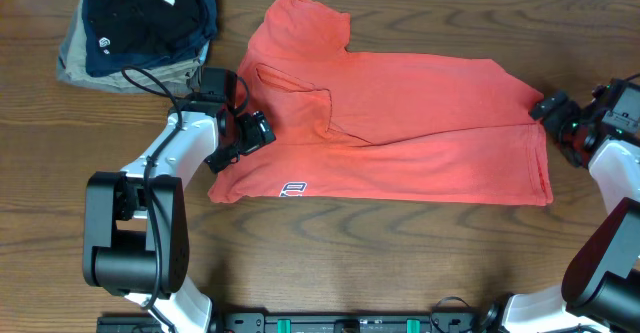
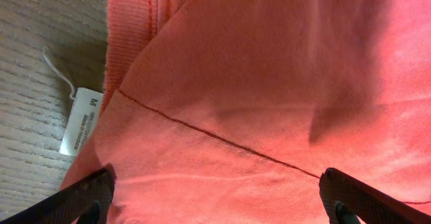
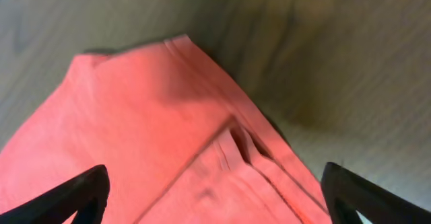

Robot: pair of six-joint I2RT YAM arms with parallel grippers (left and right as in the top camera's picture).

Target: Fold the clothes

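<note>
I'm looking at the T-shirt (image 1: 420,123) lying flat across the middle of the table (image 1: 400,263), long axis left to right, with one sleeve poking toward the far edge. It looks doubled once lengthwise, so I'm reading this as mid-fold, setting up the crosswise fold. My left gripper (image 1: 250,133) is sitting over the shirt's left end, jaws spread wide, fabric under them, nothing pinched. My right gripper (image 1: 553,110) is hanging over the hem corner at the right end, also released, fingers apart in its wrist view. The next move, as I'm judging it, has both dropping onto their edges, pinching every layer, then carrying one end over the other without dragging. For writing, the left wrist cam is showing a white label (image 2: 82,120) reading "M", with the finer print under it too small to read. The white mark (image 1: 293,188) at the near edge is unreadable. The folded stack (image 1: 140,23) is sitting far-left, apart from the shirt.
</note>
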